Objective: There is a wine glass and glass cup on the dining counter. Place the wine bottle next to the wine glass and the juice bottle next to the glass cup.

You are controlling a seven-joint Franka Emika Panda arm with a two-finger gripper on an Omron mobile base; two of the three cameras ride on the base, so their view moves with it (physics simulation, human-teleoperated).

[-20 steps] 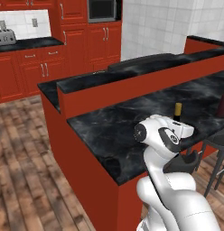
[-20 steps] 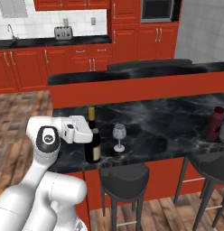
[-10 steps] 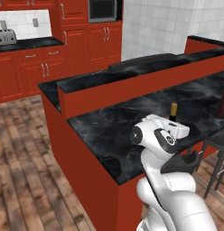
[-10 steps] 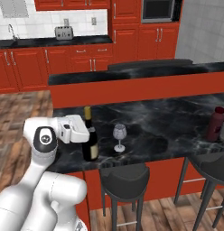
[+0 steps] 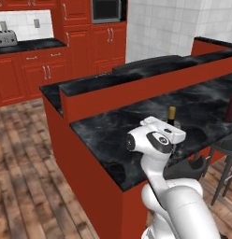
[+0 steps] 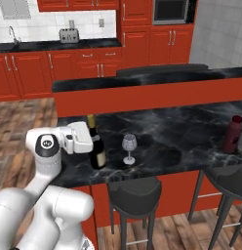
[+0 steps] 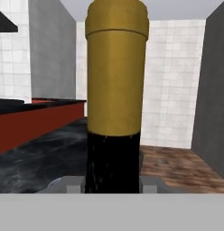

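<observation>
My gripper point(image 6: 91, 135) is shut on the neck of the wine bottle point(image 6: 97, 152), a slim black bottle with a gold top that stands upright at the left end of the dining counter point(image 6: 186, 139). In the hand view the gold neck point(image 7: 116, 72) rises right in front of my gripper point(image 7: 112, 185). The wine glass point(image 6: 129, 147) stands just right of the bottle, a short gap away. The maroon juice bottle point(image 6: 232, 135) is near the counter's far right end. From the left base view, the bottle's top point(image 5: 171, 113) pokes up behind my hand. The glass cup is out of view.
Black stools point(image 6: 133, 193) point(image 6: 229, 177) stand against the counter's near side. A raised red ledge point(image 6: 142, 97) backs the counter. Red wall cabinets with a toaster point(image 6: 68, 34) lie beyond, across open wood floor.
My hand has carried the wine bottle slightly to the left, a little away from the wine glass. Glass and juice bottle have stayed put.
</observation>
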